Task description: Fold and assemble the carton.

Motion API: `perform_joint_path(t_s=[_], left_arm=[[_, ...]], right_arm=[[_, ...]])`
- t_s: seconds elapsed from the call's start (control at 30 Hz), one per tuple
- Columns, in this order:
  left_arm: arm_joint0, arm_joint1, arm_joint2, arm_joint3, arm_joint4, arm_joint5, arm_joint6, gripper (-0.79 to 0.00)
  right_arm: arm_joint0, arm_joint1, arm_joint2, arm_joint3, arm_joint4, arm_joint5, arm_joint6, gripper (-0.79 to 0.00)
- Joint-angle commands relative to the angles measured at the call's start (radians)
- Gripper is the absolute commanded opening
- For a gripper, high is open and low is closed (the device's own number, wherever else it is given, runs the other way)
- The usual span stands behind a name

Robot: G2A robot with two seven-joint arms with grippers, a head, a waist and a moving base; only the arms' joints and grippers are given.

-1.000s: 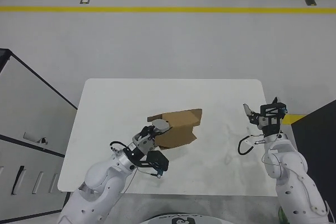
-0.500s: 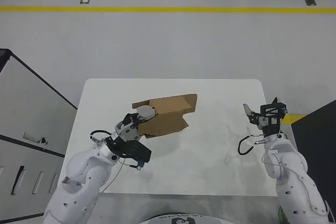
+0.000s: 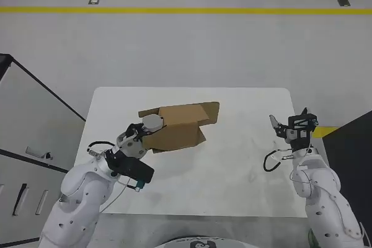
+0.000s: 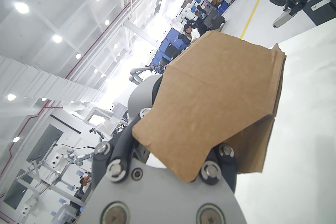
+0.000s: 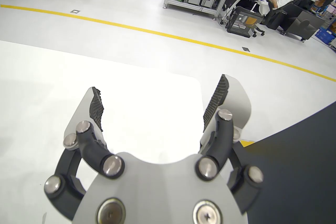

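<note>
Carton (image 3: 181,126) clamped in left gripper (image 3: 150,126) — right gripper (image 5: 160,104) spread, well apart.

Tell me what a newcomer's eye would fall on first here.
The brown, half-folded cardboard carton stands out, over the white table left of centre, pinched at one flap by the left gripper, jaws shut on it. At the table's right edge, the right gripper hangs with jaws wide open.

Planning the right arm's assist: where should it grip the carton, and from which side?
Probably the free flap at the end of the carton facing the right gripper, approached from that side. The left gripper is shut on the opposite end, and that flap juts out thin enough for open jaws.
</note>
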Motion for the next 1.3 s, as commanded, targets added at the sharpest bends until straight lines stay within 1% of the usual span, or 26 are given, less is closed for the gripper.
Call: perform_joint_path(t_s=[0.0,0.07,0.1,0.17,0.2,0.23,0.53,0.57,0.7,0.77,0.83,0.9,1.27], left_arm=[[-0.003,-0.001,-0.005,0.003,-0.089,-0.026,-0.008,-0.785],[-0.003,0.001,-0.028,-0.006,-0.168,-0.105,-0.047,-0.785],[-0.003,0.002,-0.035,-0.010,-0.187,-0.130,-0.047,-0.785],[0.009,0.003,-0.058,-0.005,-0.281,-0.197,-0.082,-0.785],[0.014,0.005,-0.072,-0.012,-0.302,-0.237,-0.100,-0.785],[0.017,0.008,-0.085,-0.019,-0.302,-0.257,-0.112,-0.785],[0.017,0.007,-0.085,-0.017,-0.306,-0.254,-0.116,-0.785],[0.020,0.005,-0.083,-0.006,-0.347,-0.247,-0.134,-0.785],[0.033,0.002,-0.084,-0.009,-0.506,-0.298,-0.249,-0.785],[0.043,-0.002,-0.085,-0.006,-0.634,-0.308,-0.327,-0.785],[0.041,-0.002,-0.088,-0.031,-0.677,-0.319,-0.384,-0.785],[0.053,-0.003,-0.090,-0.042,-0.730,-0.307,-0.422,-0.785],[0.054,-0.004,-0.093,-0.051,-0.739,-0.305,-0.424,-0.785]], right_arm=[[0.000,0.000,0.000,0.000,0.000,0.000,0.000,0.000],[0.000,0.000,0.000,0.000,0.000,0.000,0.000,0.000],[0.000,0.000,0.000,0.000,0.000,0.000,0.000,0.000],[0.000,0.000,0.000,0.000,0.000,0.000,0.000,0.000],[0.000,0.000,0.000,0.000,0.000,0.000,0.000,0.000],[0.000,0.000,0.000,0.000,0.000,0.000,0.000,0.000],[0.000,0.000,0.000,0.000,0.000,0.000,0.000,0.000],[0.000,0.000,0.000,0.000,0.000,0.000,0.000,0.000],[0.000,0.000,0.000,0.000,0.000,0.000,0.000,0.000],[0.000,0.000,0.000,0.000,0.000,0.000,0.000,0.000],[0.000,0.000,0.000,0.000,0.000,0.000,0.000,0.000],[0.000,0.000,0.000,0.000,0.000,0.000,0.000,0.000],[0.000,0.000,0.000,0.000,0.000,0.000,0.000,0.000]])
